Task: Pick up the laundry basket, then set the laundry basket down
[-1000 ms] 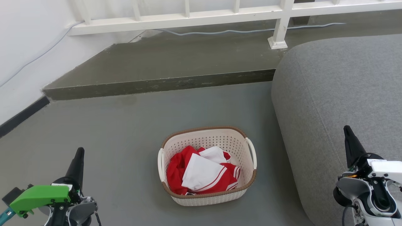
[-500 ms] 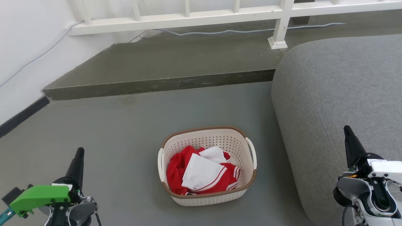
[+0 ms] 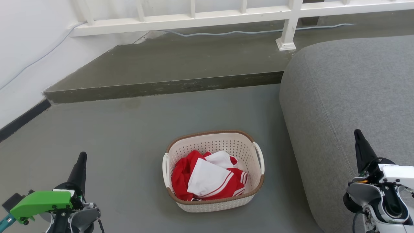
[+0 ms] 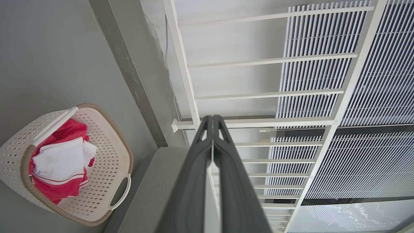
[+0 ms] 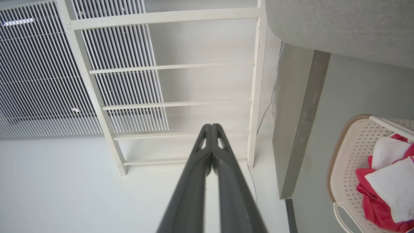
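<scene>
Leftward, my left pincer (image 3: 82,156) hovers fully closed, gripping nothing; the laundry basket (image 3: 213,144) sits on the floor (image 3: 129,136) between, holding red-and-white clothes (image 3: 207,179); my right pincer (image 3: 357,133) is closed too, empty, by the grey sofa (image 3: 339,97).

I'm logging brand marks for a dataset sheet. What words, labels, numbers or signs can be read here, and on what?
None can be read.
The laundry basket and the red and white clothes in it show no print.
A small pale strip near the base of the left gripper, and one by the right gripper, are too small to read.
</scene>
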You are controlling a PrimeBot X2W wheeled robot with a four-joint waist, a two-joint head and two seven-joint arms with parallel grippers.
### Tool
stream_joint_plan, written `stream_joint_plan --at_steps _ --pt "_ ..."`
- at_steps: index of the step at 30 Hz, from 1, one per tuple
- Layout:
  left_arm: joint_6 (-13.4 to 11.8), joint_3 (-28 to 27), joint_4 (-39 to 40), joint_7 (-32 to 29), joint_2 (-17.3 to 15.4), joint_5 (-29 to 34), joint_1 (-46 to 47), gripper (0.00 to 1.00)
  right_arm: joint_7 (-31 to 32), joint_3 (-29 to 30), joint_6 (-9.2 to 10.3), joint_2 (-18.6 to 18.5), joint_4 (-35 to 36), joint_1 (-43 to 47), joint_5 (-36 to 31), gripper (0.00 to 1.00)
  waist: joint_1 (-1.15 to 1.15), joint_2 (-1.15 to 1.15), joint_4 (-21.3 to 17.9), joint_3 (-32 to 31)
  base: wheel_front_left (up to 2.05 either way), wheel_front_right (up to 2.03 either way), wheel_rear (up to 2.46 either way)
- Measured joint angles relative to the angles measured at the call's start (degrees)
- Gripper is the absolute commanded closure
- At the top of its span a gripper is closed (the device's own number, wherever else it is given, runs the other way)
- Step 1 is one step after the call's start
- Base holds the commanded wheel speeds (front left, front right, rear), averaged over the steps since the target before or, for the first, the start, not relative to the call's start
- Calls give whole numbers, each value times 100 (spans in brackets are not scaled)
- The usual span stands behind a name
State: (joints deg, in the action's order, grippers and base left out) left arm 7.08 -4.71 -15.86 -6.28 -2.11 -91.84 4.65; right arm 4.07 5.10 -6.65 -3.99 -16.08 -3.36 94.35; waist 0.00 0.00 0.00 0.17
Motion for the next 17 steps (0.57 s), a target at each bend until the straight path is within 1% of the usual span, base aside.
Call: stream_joint_plan --at_steps 17 --pt "0 0 1 0 0 0 0 100 0 5 0 14 2 0 0 100 0 0 0 0 0 0 0"
